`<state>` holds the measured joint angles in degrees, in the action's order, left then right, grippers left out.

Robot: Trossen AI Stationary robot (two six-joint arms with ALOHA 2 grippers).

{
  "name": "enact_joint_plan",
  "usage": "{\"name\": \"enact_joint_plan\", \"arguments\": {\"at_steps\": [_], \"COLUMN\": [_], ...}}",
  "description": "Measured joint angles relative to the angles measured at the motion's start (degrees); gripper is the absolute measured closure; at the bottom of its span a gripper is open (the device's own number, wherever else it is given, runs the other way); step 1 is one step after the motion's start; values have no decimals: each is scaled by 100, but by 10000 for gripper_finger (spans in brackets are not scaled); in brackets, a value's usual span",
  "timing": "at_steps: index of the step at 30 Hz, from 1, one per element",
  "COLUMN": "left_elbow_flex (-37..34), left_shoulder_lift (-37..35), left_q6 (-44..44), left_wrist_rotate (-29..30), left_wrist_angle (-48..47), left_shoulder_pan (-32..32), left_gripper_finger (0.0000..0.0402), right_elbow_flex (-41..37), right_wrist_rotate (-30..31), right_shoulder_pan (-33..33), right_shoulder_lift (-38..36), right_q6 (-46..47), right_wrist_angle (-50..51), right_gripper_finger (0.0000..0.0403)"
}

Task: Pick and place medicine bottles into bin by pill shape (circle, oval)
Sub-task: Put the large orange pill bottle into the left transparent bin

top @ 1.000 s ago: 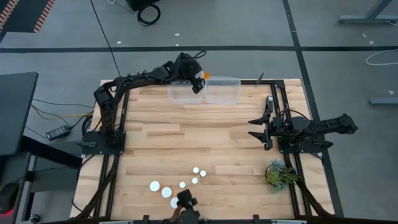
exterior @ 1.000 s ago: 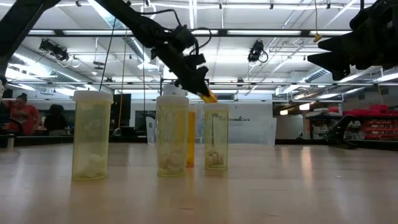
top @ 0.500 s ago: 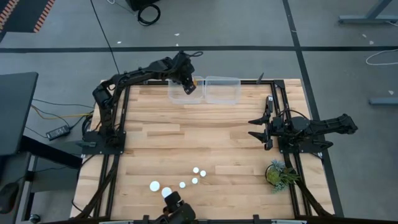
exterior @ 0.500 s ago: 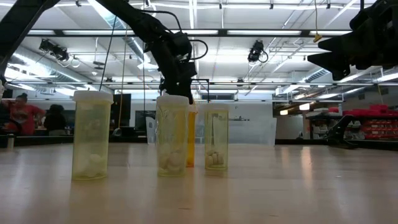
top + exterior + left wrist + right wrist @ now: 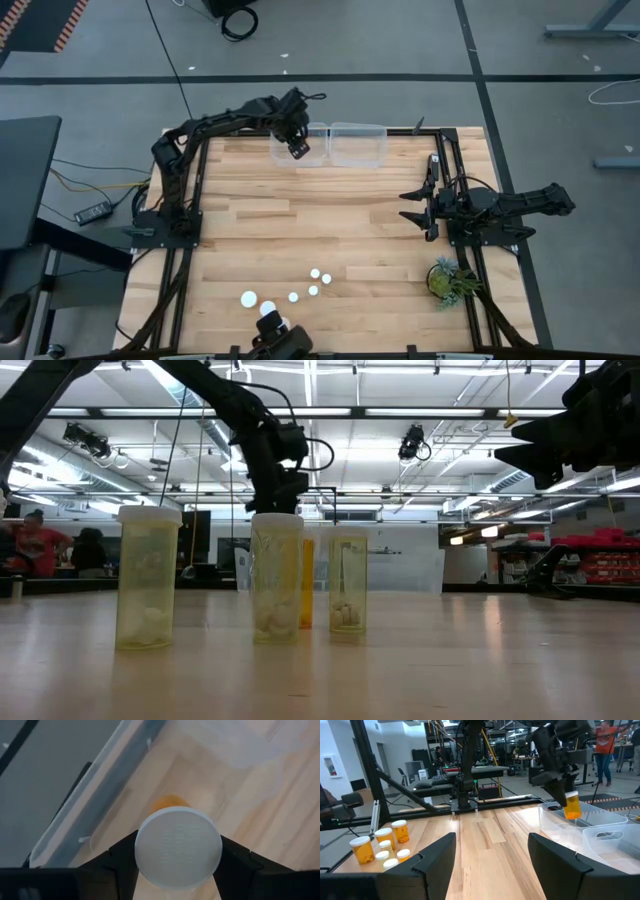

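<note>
My left gripper (image 5: 297,146) hangs over the left of two clear bins (image 5: 282,152) at the table's far edge, shut on an orange medicine bottle (image 5: 572,805) with a white cap (image 5: 178,847). The second bin (image 5: 358,146) stands beside the first. Several white-capped medicine bottles (image 5: 313,290) stand upright on their bases near the table's front edge; the low view shows them close up (image 5: 277,575). My right gripper (image 5: 413,205) waits open at the table's right side, its fingers level and nothing between them. My left gripper pinches the bottle at its cap end (image 5: 142,847), one finger (image 5: 122,857) on each side of the round cap. The fingers come from above, pointing steeply down. The bottle hangs upright below them, cap up, its lower end (image 5: 573,814) about level with the bin's rim.
A small green plant (image 5: 450,278) stands at the table's right front corner. Black frame rails (image 5: 440,160) run along the table's sides. Bare wood lies between the bins and the standing bottles. People (image 5: 35,545) are in the room behind.
My left gripper has tipped from a shallow slant to pointing steeply down, shifting a little toward the table's left and lower over the left bin. The bottle, which stuck out slanted toward the right, now hangs upright under the fingers.
</note>
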<state>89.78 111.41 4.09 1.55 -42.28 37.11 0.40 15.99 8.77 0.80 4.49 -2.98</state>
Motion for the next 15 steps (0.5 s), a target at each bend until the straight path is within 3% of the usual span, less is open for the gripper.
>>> {"name": "enact_joint_plan", "arguments": {"at_steps": [15], "left_elbow_flex": [-4], "left_shoulder_lift": [495], "left_q6": [145], "left_wrist_rotate": [473], "left_wrist_angle": [-187], "left_shoulder_pan": [76], "left_gripper_finger": [183], "right_elbow_flex": [2], "right_wrist_rotate": [0], "right_shoulder_pan": [-1], "right_shoulder_lift": [0], "right_q6": [0], "right_wrist_angle": [1], "right_gripper_finger": [148]}}
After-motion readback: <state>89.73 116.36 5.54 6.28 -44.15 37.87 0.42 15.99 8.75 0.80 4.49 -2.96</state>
